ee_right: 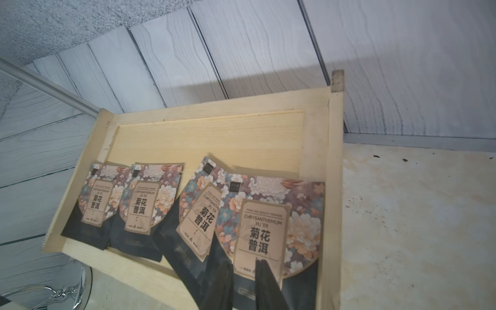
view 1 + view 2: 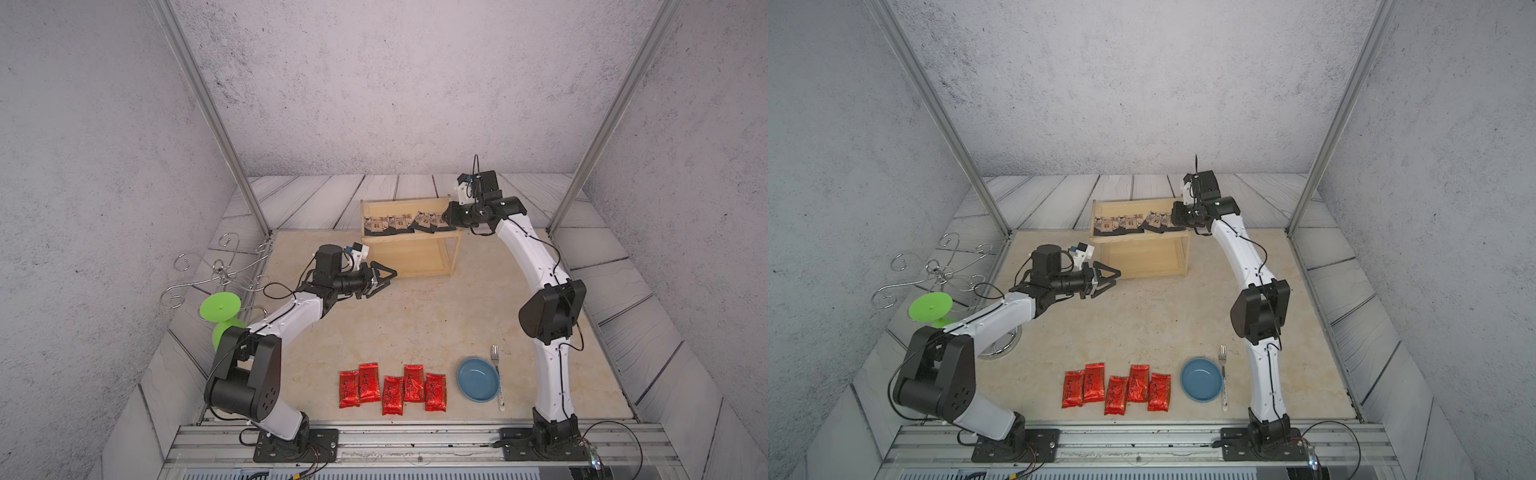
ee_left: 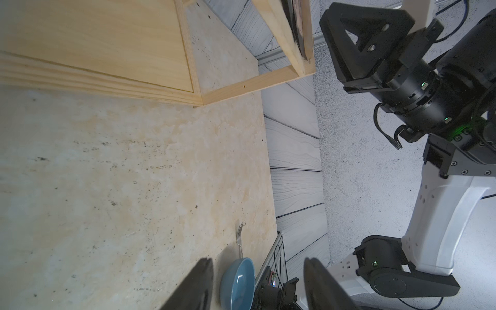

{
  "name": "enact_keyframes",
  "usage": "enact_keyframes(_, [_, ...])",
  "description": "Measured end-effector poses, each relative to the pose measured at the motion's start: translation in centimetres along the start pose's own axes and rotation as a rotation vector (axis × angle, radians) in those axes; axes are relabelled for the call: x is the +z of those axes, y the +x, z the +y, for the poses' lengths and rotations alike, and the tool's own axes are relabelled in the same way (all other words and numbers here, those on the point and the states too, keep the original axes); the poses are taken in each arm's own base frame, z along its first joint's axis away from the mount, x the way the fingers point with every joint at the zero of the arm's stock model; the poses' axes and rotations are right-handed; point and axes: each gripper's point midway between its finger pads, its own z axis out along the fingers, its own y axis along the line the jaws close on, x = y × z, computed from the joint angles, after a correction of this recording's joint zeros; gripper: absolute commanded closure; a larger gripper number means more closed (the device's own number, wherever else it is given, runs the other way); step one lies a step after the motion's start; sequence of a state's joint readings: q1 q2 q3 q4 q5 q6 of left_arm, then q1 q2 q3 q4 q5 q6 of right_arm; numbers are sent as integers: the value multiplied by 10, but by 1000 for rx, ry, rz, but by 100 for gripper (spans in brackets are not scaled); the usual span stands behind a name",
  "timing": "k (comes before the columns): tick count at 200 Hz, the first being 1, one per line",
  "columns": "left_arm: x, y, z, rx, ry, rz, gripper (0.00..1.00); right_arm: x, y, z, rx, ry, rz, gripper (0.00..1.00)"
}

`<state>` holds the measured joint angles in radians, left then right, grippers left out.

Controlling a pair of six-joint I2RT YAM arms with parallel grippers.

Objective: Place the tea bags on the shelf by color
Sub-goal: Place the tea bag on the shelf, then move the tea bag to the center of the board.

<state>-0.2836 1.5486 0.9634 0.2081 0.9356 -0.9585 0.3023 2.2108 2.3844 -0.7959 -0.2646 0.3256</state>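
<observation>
Wooden shelf [image 1: 335, 188] top: right claw [image 1: 242, 268] barely parted over black tea bag [image 1: 303, 222].

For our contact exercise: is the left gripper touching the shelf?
Apart. In the left wrist view, bare table separates the left gripper from the shelf.

You have soft, even light in both top views, with only faint shadows on the surface [image 2: 415, 324]. The red tea bags [image 2: 392, 386] glint. Your right wrist view blurs the right end effector [image 1: 243, 268] close up.
</observation>
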Motion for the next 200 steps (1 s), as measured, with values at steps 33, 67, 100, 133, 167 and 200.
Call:
enact_keyframes(33, [-3, 0, 1, -5, -2, -6, 41, 1, -1, -7, -4, 33, -6, 80])
enact_keyframes(67, [-7, -1, 0, -5, -7, -17, 41, 8, 3, -13, -5, 52, 4, 80])
enact_keyframes(100, [-13, -1, 2, -9, -36, -28, 42, 10, 5, -11, -12, 51, 8, 79])
enact_keyframes(133, [-22, 6, 16, -28, -123, -31, 43, -5, 10, 5, -48, 39, 4, 78])
enact_keyframes(167, [-37, 20, 27, -28, -238, -33, 42, -50, 51, 46, -120, 4, 9, 74])
enact_keyframes(200, [-55, 30, 29, 4, -310, -54, 40, -83, 120, 86, -204, -56, 35, 72])
